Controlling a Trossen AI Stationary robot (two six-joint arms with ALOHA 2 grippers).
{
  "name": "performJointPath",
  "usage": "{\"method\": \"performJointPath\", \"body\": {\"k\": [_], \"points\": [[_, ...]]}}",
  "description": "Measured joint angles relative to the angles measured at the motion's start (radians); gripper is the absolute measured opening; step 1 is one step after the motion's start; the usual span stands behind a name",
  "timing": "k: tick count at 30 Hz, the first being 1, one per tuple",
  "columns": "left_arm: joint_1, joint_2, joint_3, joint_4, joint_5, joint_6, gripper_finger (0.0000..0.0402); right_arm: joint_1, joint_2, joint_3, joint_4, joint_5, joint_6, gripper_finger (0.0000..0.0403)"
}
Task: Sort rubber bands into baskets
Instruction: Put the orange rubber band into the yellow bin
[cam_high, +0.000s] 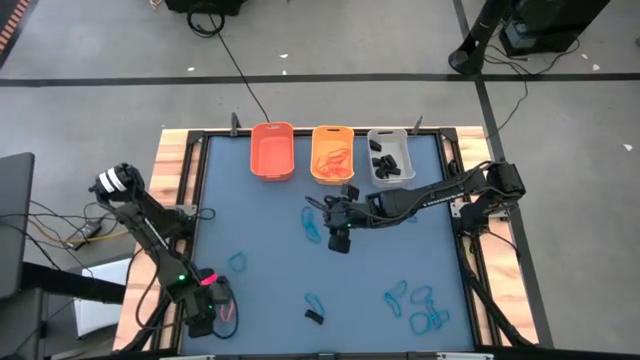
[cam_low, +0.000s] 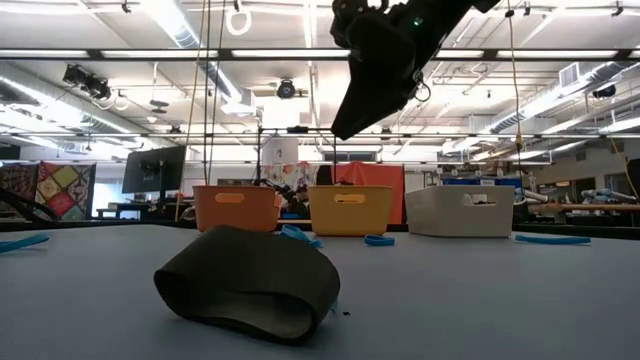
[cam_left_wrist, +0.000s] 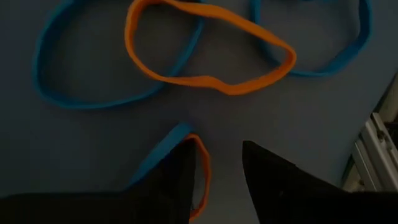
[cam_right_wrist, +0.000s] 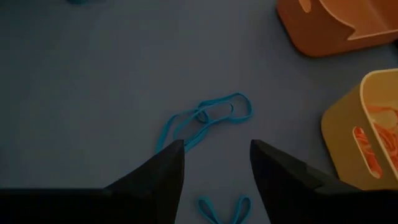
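Three baskets (cam_high: 330, 153) stand side by side along the table's (cam_high: 260, 250) far edge; rubber bands (cam_high: 415, 300) lie scattered on the mat before them.

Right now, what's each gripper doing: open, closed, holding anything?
Left gripper: open, low over the mat at an orange band, not gripping it.
Right gripper: open, empty, above blue bands.

Two dark jointed arms (cam_high: 150, 222) with small green and red lights, black wedge-shaped fingers (cam_right_wrist: 163, 171)
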Motion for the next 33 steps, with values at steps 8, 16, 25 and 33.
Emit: {"method": "performJointPath", "body": {"k": [8, 16, 25, 33], "points": [[0.0, 0.0, 0.004, -0.006, 0.005, 0.005, 0.0058, -0.007, 0.0, 0.0, 0.001, 0.001, 0.0, 0.0193], [0.0, 0.0, -0.003, -0.005, 0.003, 0.009, 0.0009, 0.003, 0.0, 0.0, -0.006, 0.0, 0.0, 0.0188], [0.022, 0.0, 0.054, -0.021, -0.078, 0.177, 0.0004, 0.008, 0.0, -0.05, 0.085, -0.004, -0.001, 0.0186], [0.122, -0.001, 0.106, -0.037, -0.306, 0.452, 0.0004, 0.02, 0.006, -0.28, 0.579, -0.206, -0.025, 0.0187]]}}
